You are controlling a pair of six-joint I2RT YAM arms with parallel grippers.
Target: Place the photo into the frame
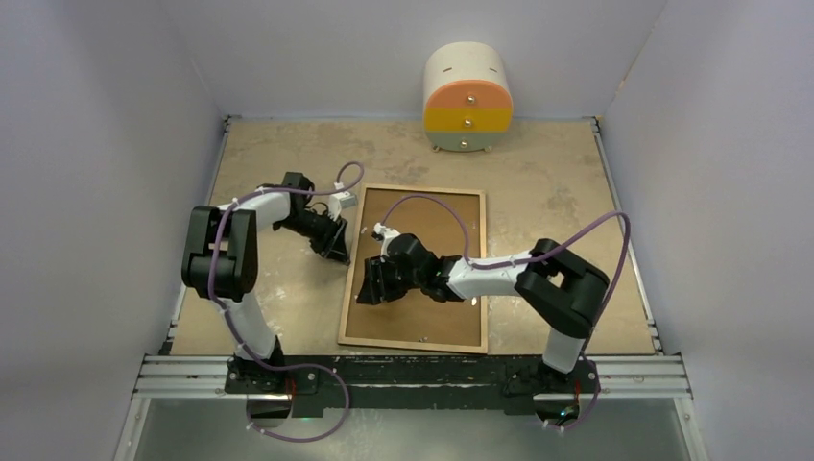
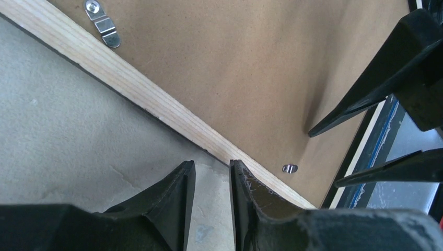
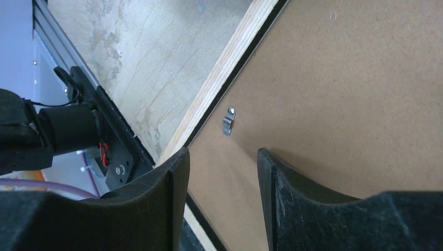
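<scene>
Black fingers fill the bottom of both wrist views. Left tool (image 2: 211, 164) is spread only a slit, pinching nothing. Its tips are at the counter (image 1: 538, 192), with the right finger at the frame's (image 1: 413, 344) pale wood left edge.

That frame lies flat, back up, near mid-counter, its long sides running away from the arm bases. A brown board (image 1: 442, 221) sits inside it. Small metal clips (image 2: 103, 23) lie on the board near the wood rim, and another (image 3: 228, 120) shows by the near-left edge. The photo shows in no view.

Right tool (image 3: 222, 151) hangs over the board's left part, fingers spread wide, nothing between them.

Counter shows on both sides of the frame out to the walls, and behind it up to a round drawer box (image 1: 467, 96) with orange and yellow fronts. A mark on the black base plate (image 3: 104, 141) is too small to read.
</scene>
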